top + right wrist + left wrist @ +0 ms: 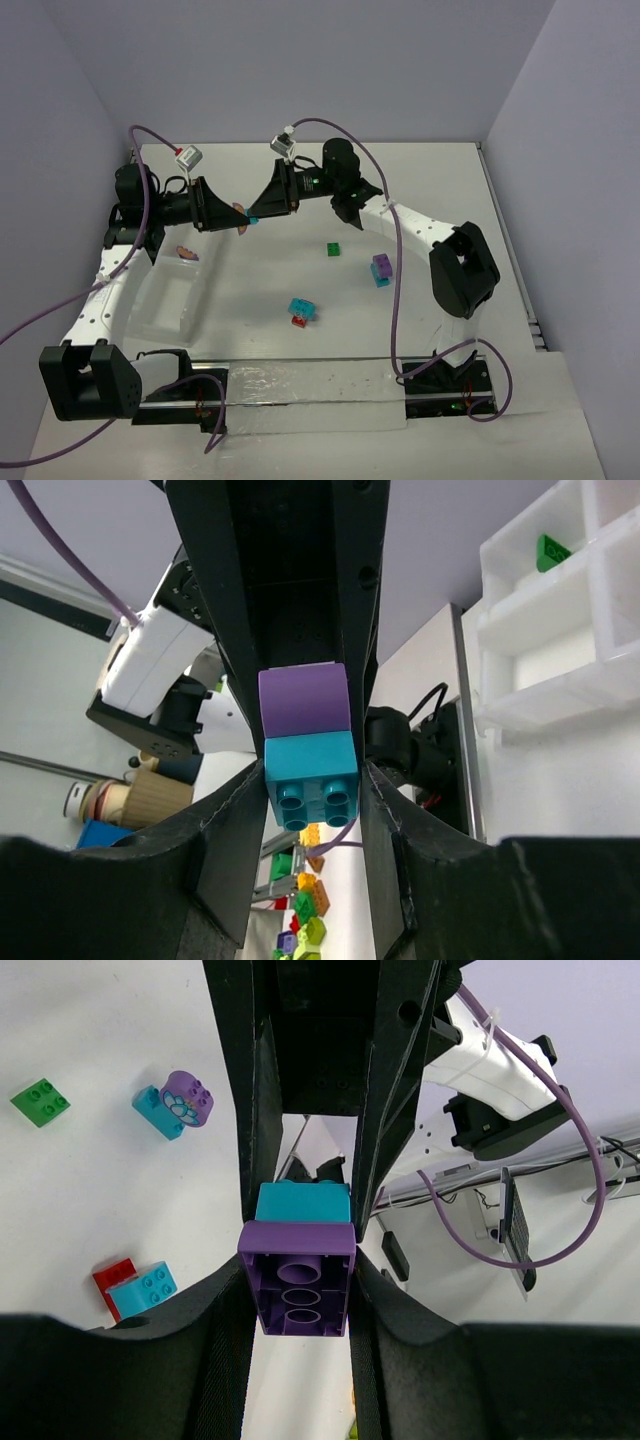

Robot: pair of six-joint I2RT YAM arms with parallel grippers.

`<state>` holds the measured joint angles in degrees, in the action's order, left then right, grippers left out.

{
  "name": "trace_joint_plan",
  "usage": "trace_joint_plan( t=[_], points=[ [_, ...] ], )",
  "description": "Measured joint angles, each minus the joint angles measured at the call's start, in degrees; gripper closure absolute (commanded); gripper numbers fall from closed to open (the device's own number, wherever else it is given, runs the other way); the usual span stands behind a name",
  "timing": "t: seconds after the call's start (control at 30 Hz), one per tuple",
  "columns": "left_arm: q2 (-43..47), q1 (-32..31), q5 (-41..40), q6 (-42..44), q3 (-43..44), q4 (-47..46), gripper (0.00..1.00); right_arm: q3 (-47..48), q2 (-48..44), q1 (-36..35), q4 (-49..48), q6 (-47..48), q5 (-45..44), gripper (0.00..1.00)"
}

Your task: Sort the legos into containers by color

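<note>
A stacked purple-and-cyan brick pair (248,217) hangs in the air between my two grippers. My left gripper (238,218) is shut on the purple brick (298,1278). My right gripper (259,212) is shut on the cyan brick (311,778). The cyan half (303,1202) and purple half (303,700) are still joined. On the table lie a green brick (331,249), a purple-on-cyan pair (381,268) and a cyan-and-red pair (301,312). The clear tray (165,300) sits at the left. One compartment (560,610) holds a green brick (549,552).
A small purplish item (186,252) lies at the tray's far edge. In the left wrist view, the green brick (40,1101), the purple-cyan pair (175,1105) and the red-cyan pair (135,1288) show on the white table. Purple cables loop over both arms.
</note>
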<state>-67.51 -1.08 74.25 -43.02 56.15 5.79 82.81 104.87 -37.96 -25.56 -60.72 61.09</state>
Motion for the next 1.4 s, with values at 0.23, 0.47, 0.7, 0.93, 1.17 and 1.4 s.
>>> trace_joint_plan(
  t=[0.23, 0.47, 0.7, 0.93, 1.17, 1.4],
  points=[
    [0.2, 0.0, 0.2, -0.9, 0.0, -0.1, 1.0, -0.9, 0.3, 0.0, -3.8, -1.9, 0.8, 1.0],
    [0.2, -0.3, -0.4, 0.3, 0.0, 2.0, 1.0, -6.2, 0.2, 0.5, -14.0, -7.6, -0.8, 1.0],
    [0.4, -0.6, -1.0, 1.9, 0.8, 3.6, 1.0, -14.8, -1.7, 5.8, -17.2, -10.0, -1.4, 1.0],
    [0.4, -0.6, -1.9, 1.5, 1.2, 3.0, 1.0, -18.2, -2.5, 9.6, -13.9, -8.4, -2.4, 1.0],
    [-0.4, -0.4, -10.3, 1.0, 1.2, 4.5, 1.0, -14.6, -8.1, 10.8, 20.2, 12.3, -15.2, 1.0],
    [-1.1, 0.2, -29.1, 3.4, 3.4, 18.1, 1.0, -10.2, -11.7, 11.9, 45.7, 26.7, -40.4, 1.0]
  ],
)
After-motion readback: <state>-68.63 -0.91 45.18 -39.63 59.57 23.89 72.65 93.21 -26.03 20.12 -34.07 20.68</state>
